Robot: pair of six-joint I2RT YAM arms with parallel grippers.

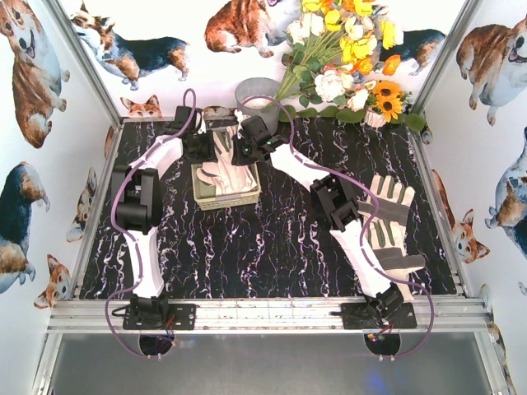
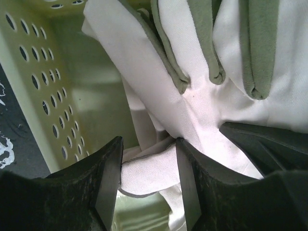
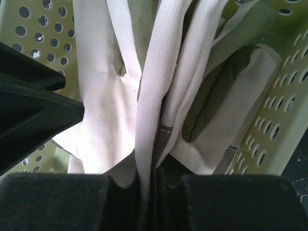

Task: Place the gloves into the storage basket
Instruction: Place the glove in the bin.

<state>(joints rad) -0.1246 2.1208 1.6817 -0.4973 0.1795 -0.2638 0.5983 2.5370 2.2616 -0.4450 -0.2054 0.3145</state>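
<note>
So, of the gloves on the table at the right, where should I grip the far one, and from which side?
Probably its far end, where the glove splits into separate tips, coming straight down from above. It lies flat on the table, so the side offers no edge to catch; one thin tip should pinch easily.

black marbled table (image 1: 272, 247), basket (image 1: 226, 200), loose gloves (image 1: 391, 222)

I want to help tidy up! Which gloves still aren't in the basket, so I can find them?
Look at the black marbled table and go to its right side, next to the right arm. The loose gloves lie flat there, cream with grey patches. Unlike the held glove over the yellow-green basket, no fingers touch them.
</note>
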